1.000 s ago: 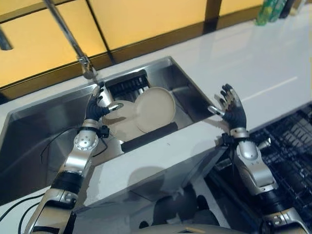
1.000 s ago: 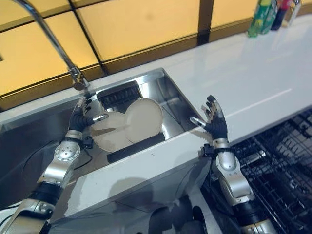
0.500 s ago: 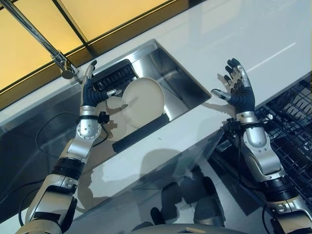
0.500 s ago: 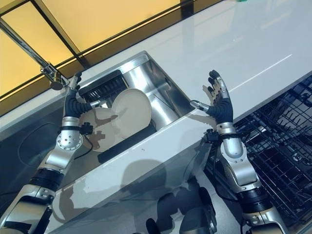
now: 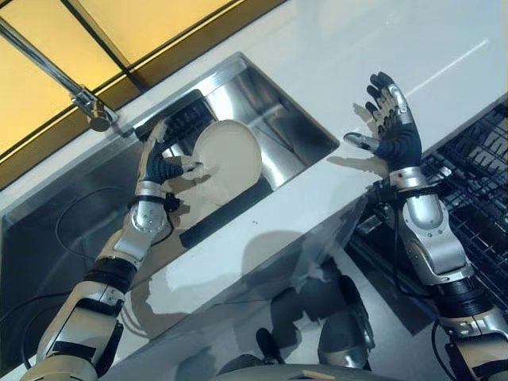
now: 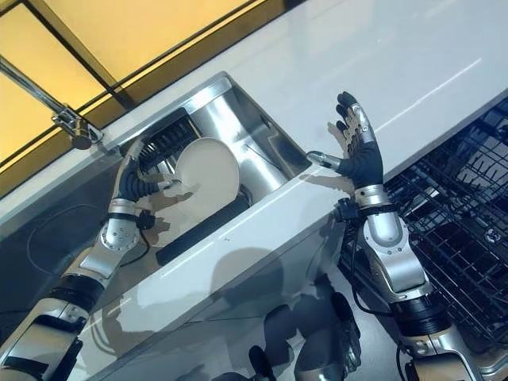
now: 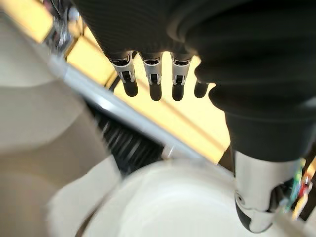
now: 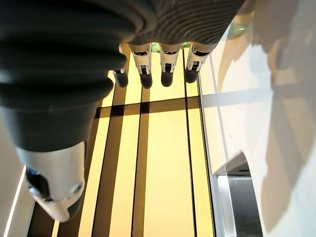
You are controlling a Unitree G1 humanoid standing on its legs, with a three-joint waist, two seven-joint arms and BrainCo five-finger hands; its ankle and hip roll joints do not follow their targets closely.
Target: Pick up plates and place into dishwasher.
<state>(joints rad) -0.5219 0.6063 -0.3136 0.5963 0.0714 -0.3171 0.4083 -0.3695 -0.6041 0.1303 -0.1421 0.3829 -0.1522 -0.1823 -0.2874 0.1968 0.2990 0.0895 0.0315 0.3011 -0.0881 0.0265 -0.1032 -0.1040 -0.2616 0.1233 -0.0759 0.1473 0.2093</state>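
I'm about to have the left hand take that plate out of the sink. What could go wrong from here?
1. The left hand is open at the rim of the tilted plate; a nudge may shift it before the fingers close.
2. Another plate lies partly beneath, so it may get dragged or knocked.
3. The faucet hangs close above the hand; a lift could hit it.

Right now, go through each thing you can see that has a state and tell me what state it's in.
Left hand: open, fingers straight, thumb above the front plate's edge.
Right hand: open, raised over the counter, holding nothing.
Front plate: lying tilted, face up in the sink.
Rear plate: behind the left hand, mostly hidden.
Dishwasher rack: pulled out.
Faucet: no water seen.
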